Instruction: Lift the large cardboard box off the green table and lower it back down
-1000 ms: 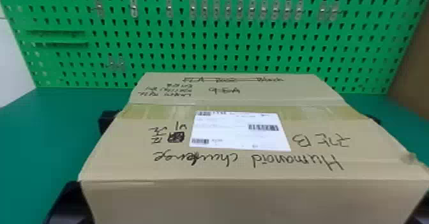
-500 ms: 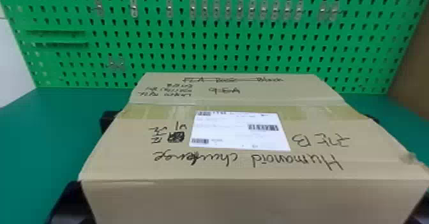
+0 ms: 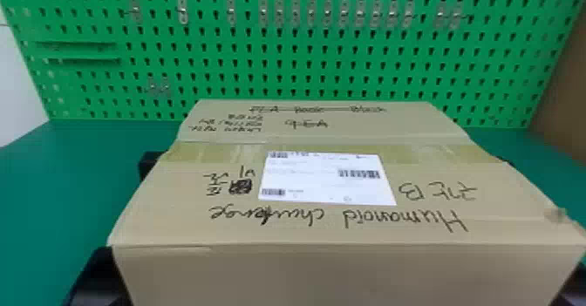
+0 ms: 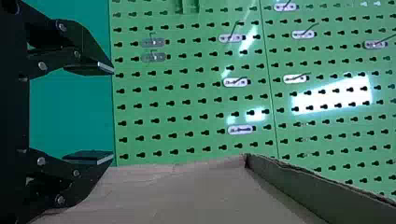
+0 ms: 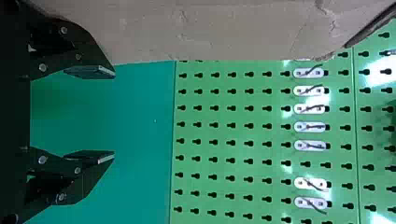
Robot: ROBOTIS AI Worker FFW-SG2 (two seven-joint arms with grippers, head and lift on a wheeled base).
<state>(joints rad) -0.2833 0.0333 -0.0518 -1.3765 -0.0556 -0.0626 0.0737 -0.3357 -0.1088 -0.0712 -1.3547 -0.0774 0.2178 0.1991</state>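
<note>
The large cardboard box (image 3: 331,222) stands over the green table (image 3: 39,187), its underside hidden. In the head view my left gripper (image 3: 148,163) is beside the box's left side, partly hidden by it. My right gripper (image 3: 505,163) is a small dark bit behind the right edge. The left wrist view has my left gripper (image 4: 107,114) open, one finger against or very close to the cardboard box wall (image 4: 187,191). In the right wrist view my right gripper (image 5: 109,114) is likewise open, a finger beside the box wall (image 5: 210,32). Nothing is between either pair of fingers.
Behind the table rises a green pegboard (image 3: 305,72) with small metal hooks (image 3: 344,12). A brown panel (image 3: 562,83) borders the table at the right. Black arm parts (image 3: 98,279) flank the box's near left corner, with more at the near right corner.
Both arms have shifted slightly inward, toward the box's sides. The box stays where it was.
</note>
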